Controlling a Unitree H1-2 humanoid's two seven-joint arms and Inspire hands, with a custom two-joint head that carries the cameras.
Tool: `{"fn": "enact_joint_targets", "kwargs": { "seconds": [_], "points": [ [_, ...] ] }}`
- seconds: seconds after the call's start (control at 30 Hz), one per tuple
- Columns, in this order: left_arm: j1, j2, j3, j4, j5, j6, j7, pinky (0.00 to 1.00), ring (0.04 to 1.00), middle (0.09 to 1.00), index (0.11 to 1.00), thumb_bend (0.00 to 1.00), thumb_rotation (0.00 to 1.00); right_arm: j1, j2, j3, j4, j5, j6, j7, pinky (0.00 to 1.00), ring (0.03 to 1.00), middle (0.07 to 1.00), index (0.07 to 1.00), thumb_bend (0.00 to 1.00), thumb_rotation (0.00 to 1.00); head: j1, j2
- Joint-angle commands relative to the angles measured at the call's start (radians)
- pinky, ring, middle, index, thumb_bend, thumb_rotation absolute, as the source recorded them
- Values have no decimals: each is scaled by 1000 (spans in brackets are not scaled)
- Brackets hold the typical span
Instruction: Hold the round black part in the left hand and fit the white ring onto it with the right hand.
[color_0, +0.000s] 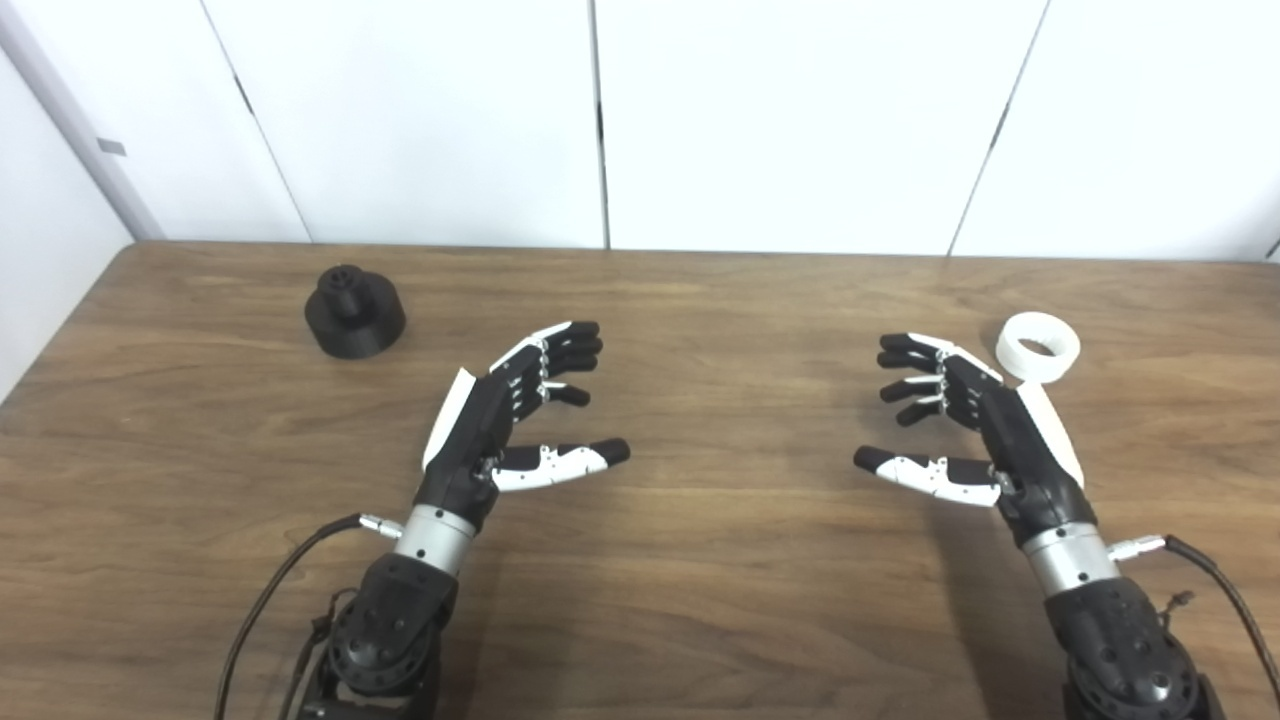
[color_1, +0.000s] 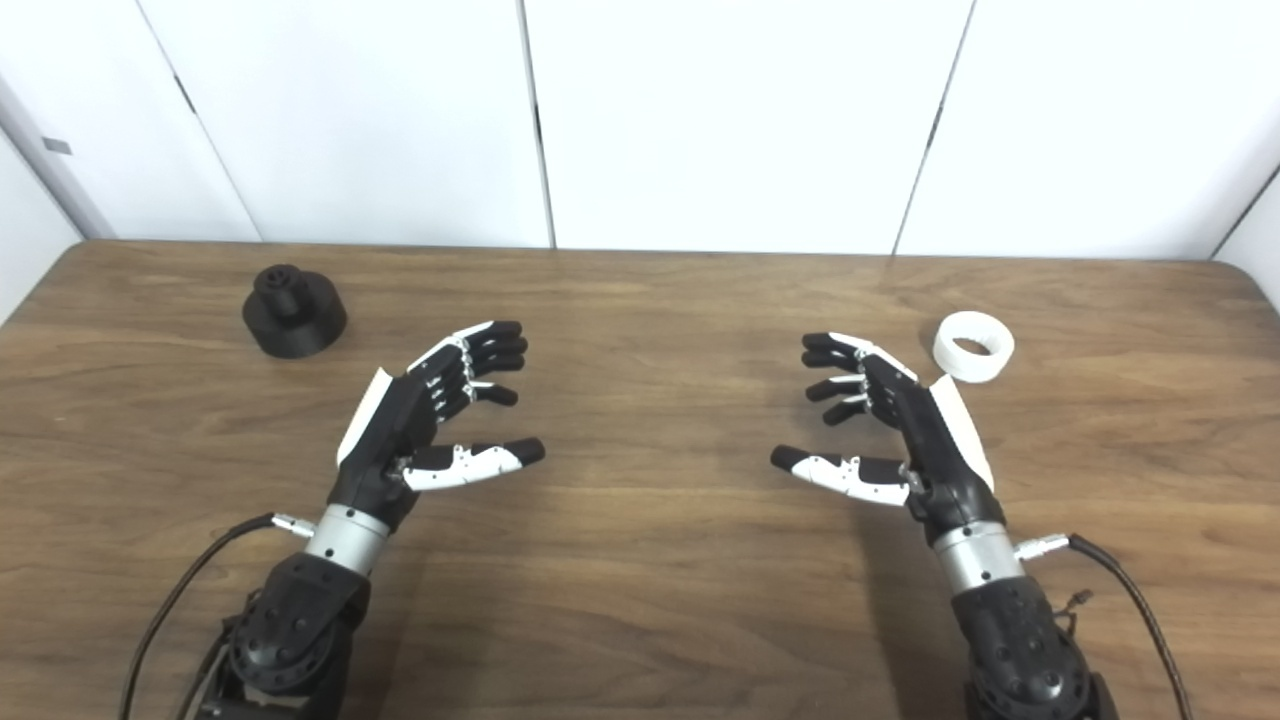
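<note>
The round black part (color_0: 354, 312), a low disc with a knob on top, stands on the wooden table (color_0: 700, 560) at the far left. A white ring (color_0: 1038, 347) lies flat at the far right. My left hand (color_0: 515, 405) hovers open over the middle of the table, right of and nearer than the black part, fingers spread and holding nothing. My right hand (color_0: 960, 420) is open too, its fingers just left of the white ring without touching it. The two palms face each other.
White wall panels (color_0: 600, 120) rise behind the table's far edge. Cables (color_1: 180, 590) trail from both wrists near the front edge. The table's right corner (color_1: 1245, 275) shows in the right eye view.
</note>
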Motion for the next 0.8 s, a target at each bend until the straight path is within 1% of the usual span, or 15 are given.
{"fn": "enact_joint_targets", "kwargs": {
  "seconds": [0.0,0.23,0.33,0.37,0.4,0.43,0.47,0.53,0.6,0.63,0.7,0.77],
  "points": [
    [-30,2,2,-34,-4,-43,4,655,793,806,794,879,104,-34,-6,-2,-27,5,-12,-5,542,652,760,779,660,163,1,1],
    [-27,-1,-2,-36,4,-37,6,647,790,805,789,877,115,-34,-11,-2,-22,-1,-22,-7,547,651,761,780,656,174,3,-1],
    [-22,-1,-10,-30,13,-47,6,627,789,809,791,867,131,-32,-13,-5,-18,4,-29,-8,547,651,759,779,657,172,35,-9],
    [-22,-2,-14,-26,22,-57,9,623,788,809,791,864,136,-32,-15,-6,-16,6,-31,-7,546,650,759,778,658,172,65,-12],
    [-22,-5,-19,-20,30,-65,13,611,784,808,789,861,147,-32,-19,-9,-14,9,-36,-7,544,648,758,778,659,171,117,-23],
    [-21,-9,-21,-14,34,-70,15,606,784,809,787,862,153,-32,-21,-11,-11,11,-39,-8,543,648,759,781,655,168,117,-23],
    [-22,-14,-25,-7,37,-77,17,607,786,812,786,863,156,-32,-26,-15,-5,16,-48,-8,542,649,760,782,653,167,175,-37],
    [-25,-23,-32,9,43,-92,20,608,788,815,784,863,161,-33,-36,-21,9,30,-65,-6,532,649,763,787,641,170,228,-51],
    [-27,-32,-40,28,47,-98,21,615,792,818,785,868,175,-33,-43,-29,20,46,-66,-2,534,657,770,793,636,176,289,-67],
    [-28,-38,-42,36,51,-98,24,629,798,822,785,873,187,-32,-44,-33,20,57,-55,2,545,660,771,794,636,196,294,-68],
    [-30,-44,-46,55,58,-109,27,637,802,823,784,871,186,-29,-45,-36,13,71,-32,7,562,665,772,796,620,172,311,-74],
    [-34,-47,-47,71,69,-128,32,640,804,822,782,865,181,-26,-46,-35,-2,74,-6,10,579,670,776,802,601,145,311,-74]
  ]
}}
